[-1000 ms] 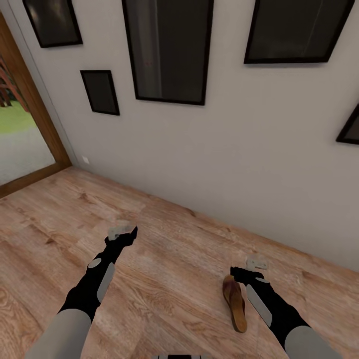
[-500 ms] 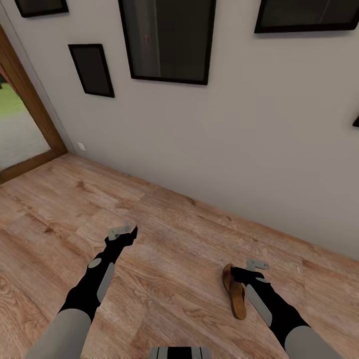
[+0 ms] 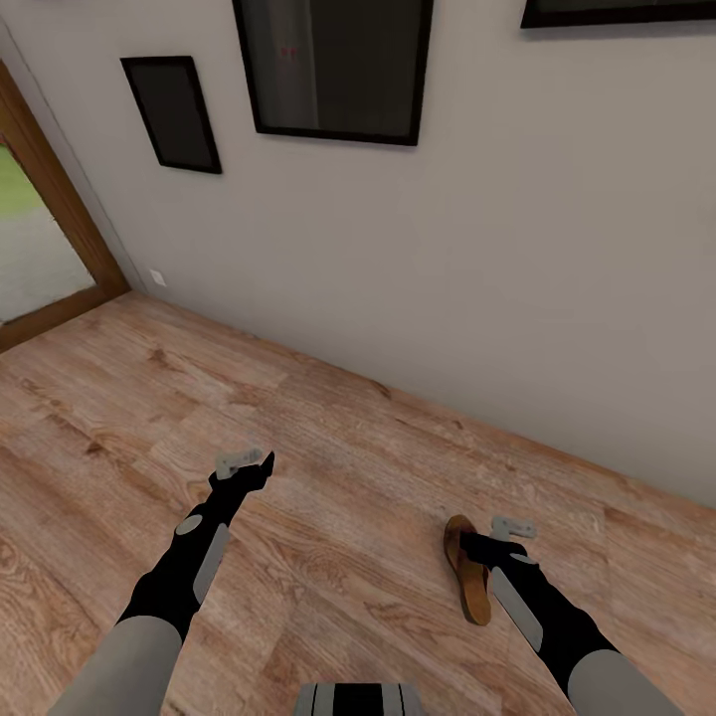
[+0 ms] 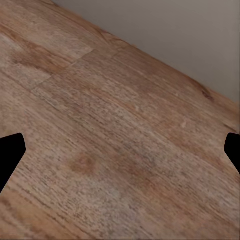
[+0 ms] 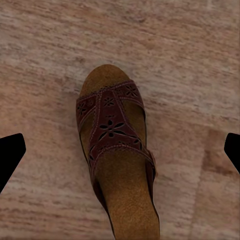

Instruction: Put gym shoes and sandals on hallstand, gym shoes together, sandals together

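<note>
Head view: one sandal [image 3: 467,569] lies flat on the wood floor [image 3: 328,477], sole down, toe end toward the wall [image 3: 497,259]. It sits just beside the right gripper [image 3: 509,529], on that gripper's inner side, partly overlapped by the black wrist. The left gripper [image 3: 242,460] hangs over bare planks well apart from the sandal.

Right wrist view: sandal [image 5: 117,155] directly below, between the two dark fingertips [image 5: 10,152] at the frame edges. Brown cut-out strap across the forefoot, tan insole exposed at toe and heel. Fingers spread wide, nothing between them but the sandal lying on the floor [image 5: 45,60] beneath; no contact visible. Height above the sandal is hard to judge from this angle.

Left wrist view: only floor [image 4: 115,145] and a strip of wall [image 4: 170,30] ahead. Fingertips [image 4: 9,155] sit at opposite edges, so the jaws are spread and hold nothing.

Background, head view: dark framed pictures [image 3: 333,65] on the wall, a wood-framed doorway [image 3: 45,229] at far left with daylight beyond.
</note>
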